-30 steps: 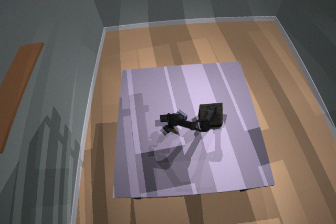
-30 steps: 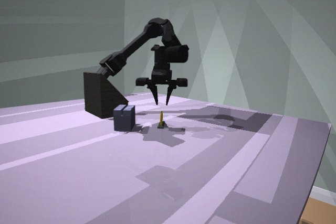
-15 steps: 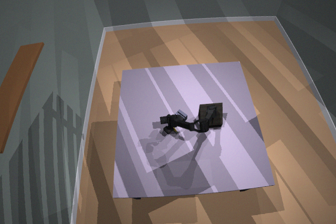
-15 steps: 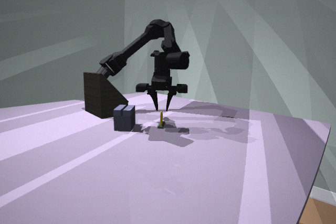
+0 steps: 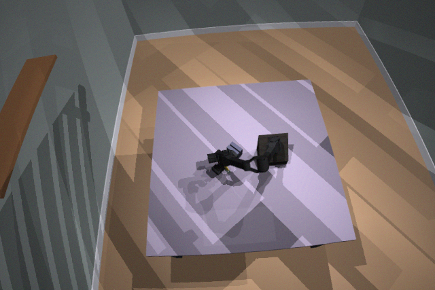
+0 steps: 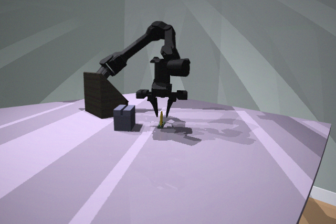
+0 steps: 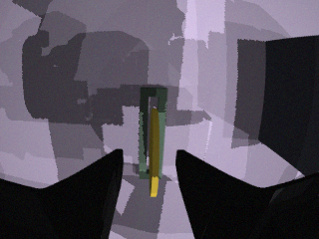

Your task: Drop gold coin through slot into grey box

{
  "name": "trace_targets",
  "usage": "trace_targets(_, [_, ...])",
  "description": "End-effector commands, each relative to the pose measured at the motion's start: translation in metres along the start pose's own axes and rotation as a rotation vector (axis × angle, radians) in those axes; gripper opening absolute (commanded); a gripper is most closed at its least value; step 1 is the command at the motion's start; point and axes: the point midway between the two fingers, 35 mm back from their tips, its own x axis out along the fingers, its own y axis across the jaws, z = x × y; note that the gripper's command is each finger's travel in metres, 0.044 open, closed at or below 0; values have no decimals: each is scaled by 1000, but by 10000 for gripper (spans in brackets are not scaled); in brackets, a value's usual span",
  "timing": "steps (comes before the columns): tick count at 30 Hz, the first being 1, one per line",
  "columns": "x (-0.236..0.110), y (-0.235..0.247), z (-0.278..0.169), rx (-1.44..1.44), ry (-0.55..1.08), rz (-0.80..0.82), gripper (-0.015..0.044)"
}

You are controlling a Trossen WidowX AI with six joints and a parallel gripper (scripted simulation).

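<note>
Gripper [image 6: 161,115] apart, straddling coin [image 6: 161,118] top (nothing held); lower straight, keep centred, pinch flat faces.

A pale lilac tabletop [image 5: 266,209] fills the middle of the room, crossed by diagonal bands of light and darker patches of shadow. It stands on a tan wooden floor [image 5: 379,181] laid in planks. A low whitish border [image 5: 126,79] runs around the floor's edge. Grey-green walls [image 6: 244,26] rise behind, streaked with light. On the left wall hangs a long brown board [image 5: 21,111].
</note>
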Motion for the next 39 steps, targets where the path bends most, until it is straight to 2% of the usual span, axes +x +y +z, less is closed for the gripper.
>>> trace_targets(1, [9,-2,0,8,0,-4,161])
trace_targets(12, [24,-2,-1,8,2,-3,161])
trace_targets(18, [24,-2,-1,8,2,-3,3])
trace_targets(30, [23,-2,-1,8,1,-3,0])
trace_targets(39, [3,-1,2,7,-2,-6,0])
